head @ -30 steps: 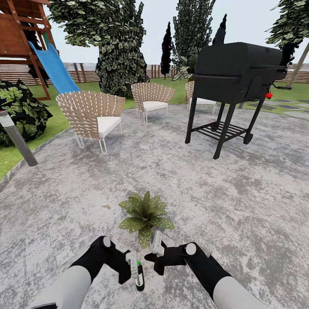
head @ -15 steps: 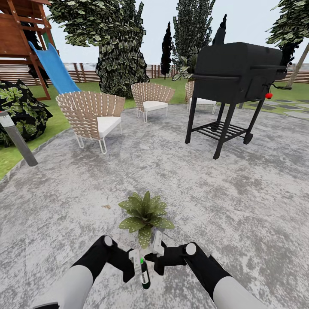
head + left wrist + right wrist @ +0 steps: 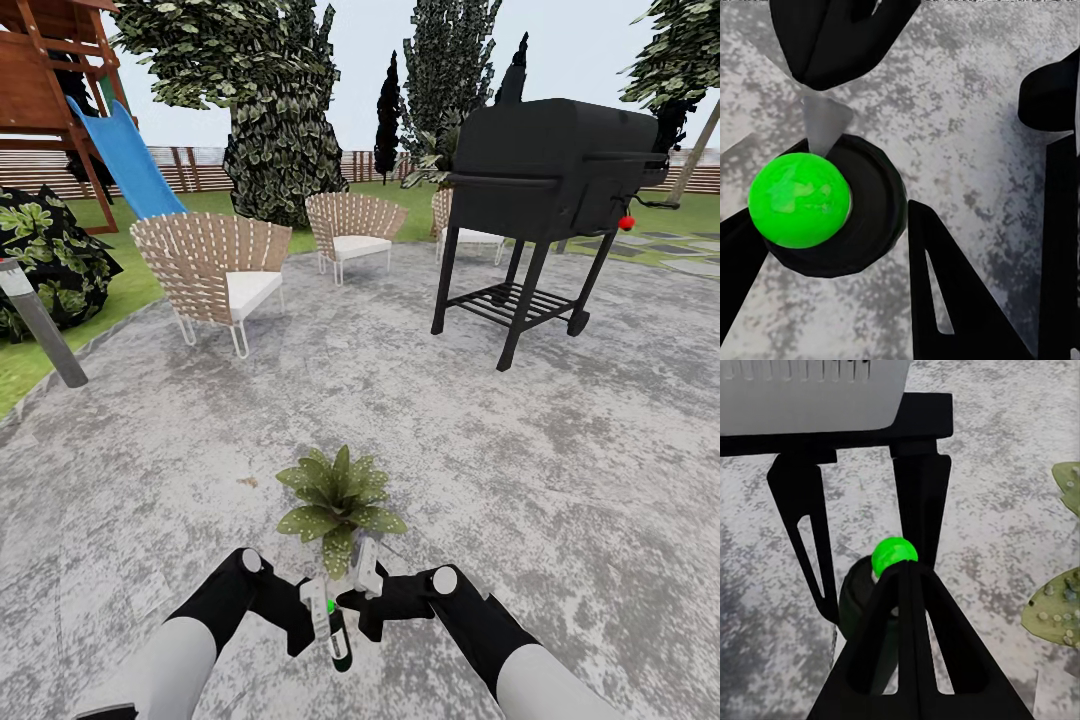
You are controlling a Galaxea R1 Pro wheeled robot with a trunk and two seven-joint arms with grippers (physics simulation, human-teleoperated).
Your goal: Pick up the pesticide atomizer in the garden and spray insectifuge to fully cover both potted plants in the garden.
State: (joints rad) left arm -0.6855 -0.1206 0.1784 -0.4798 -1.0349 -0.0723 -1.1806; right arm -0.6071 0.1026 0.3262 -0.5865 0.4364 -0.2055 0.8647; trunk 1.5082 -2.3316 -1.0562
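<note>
- I have the slim dark green pesticide atomizer bottle with its bright green cap (image 3: 337, 635) clamped in my left pincer (image 3: 322, 612). It hangs below the fingers over the patio, close in front of the robot and just short of the plant.
- In the left wrist view I look down onto the green cap (image 3: 799, 200) and the dark bottle shoulder, with one dark finger (image 3: 945, 300) at the bottle's side. I judge this grip keeps the spray end toward the plant.
- My right pincer (image 3: 367, 572) sits just beside the bottle, at the near leaves. Whether its jaws are apart or together, I cannot tell; the right wrist view shows a finger (image 3: 907, 630) in front of the bottle, and I cannot say that it touches. I judge it is placed to work the sprayer.
- One potted plant, a low rosette of broad white-speckled green leaves (image 3: 338, 500), stands on the round grey mottled paved patio (image 3: 560, 480), well in from its edges. Its pot is hidden by leaves.
- Around: a black barbecue grill on legs (image 3: 545, 190) toward the patio's far right edge, woven chairs with white cushions (image 3: 215, 270) toward the far left edge, a blue slide (image 3: 130, 160) on the lawn. All well apart; nothing blocks the spray path.
</note>
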